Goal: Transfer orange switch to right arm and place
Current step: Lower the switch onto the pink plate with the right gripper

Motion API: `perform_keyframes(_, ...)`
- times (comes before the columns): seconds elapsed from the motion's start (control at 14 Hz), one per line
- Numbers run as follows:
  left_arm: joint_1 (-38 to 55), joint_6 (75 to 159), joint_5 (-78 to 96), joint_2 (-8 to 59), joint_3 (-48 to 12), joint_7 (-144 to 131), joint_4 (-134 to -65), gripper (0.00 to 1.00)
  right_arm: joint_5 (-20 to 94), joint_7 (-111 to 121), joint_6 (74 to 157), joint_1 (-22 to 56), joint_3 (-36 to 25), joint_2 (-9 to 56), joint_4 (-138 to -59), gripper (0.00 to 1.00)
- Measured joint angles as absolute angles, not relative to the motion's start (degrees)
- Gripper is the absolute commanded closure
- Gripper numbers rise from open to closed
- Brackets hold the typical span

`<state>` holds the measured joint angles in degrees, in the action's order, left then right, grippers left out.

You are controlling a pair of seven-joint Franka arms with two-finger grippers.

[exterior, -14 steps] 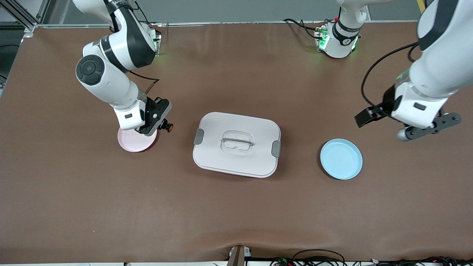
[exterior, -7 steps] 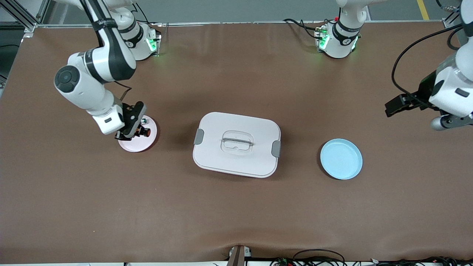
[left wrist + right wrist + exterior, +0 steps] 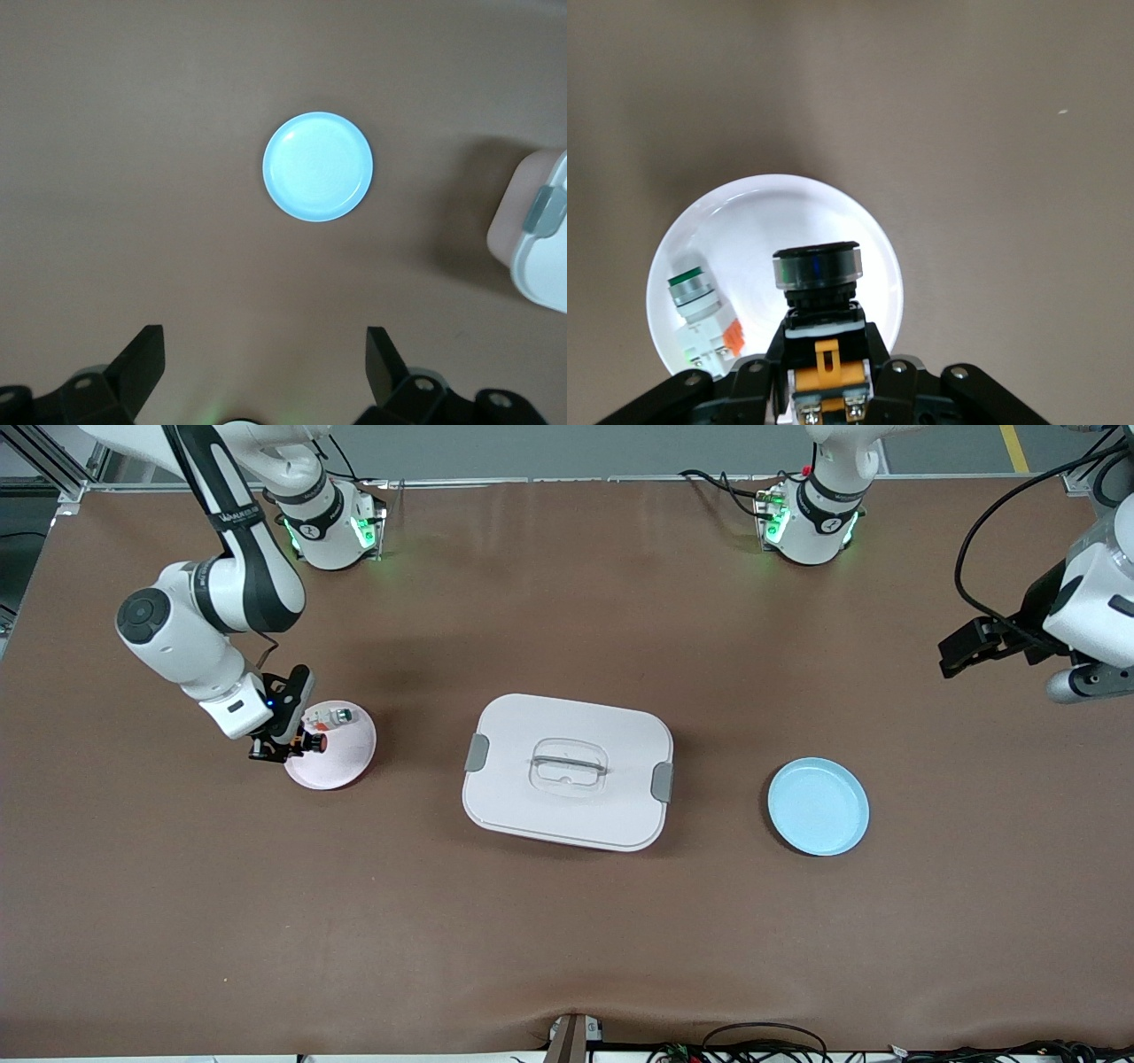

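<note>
In the front and right wrist views the switch [image 3: 818, 282] is seen clamped between the right gripper's [image 3: 821, 367] fingers over the pink plate [image 3: 859, 232], while the left gripper [image 3: 266, 363] is held open.

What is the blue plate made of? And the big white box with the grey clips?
The blue plate looks like smooth plastic: one even colour with a soft sheen. The box also looks plastic: matte white lid, a clear handle, and grey clips that may be plastic or rubber, which cannot be told.
</note>
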<state>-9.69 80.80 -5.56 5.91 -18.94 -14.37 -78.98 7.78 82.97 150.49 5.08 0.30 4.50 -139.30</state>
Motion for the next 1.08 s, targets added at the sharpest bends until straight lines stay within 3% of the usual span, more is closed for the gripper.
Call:
perform_keyframes(0.29,-3.70,81.68,-3.23,0.48,-9.78,-10.57,-84.96,0.00,7.87,83.89,154.53,5.56,1.31,5.58,-142.20,1.00)
perform_keyframes(1.08,-2.39,84.22,-3.13,-3.02,-8.97,-10.45,-90.44,0.00,7.88,86.20,162.18,5.59,1.33,13.40,-143.32,1.00)
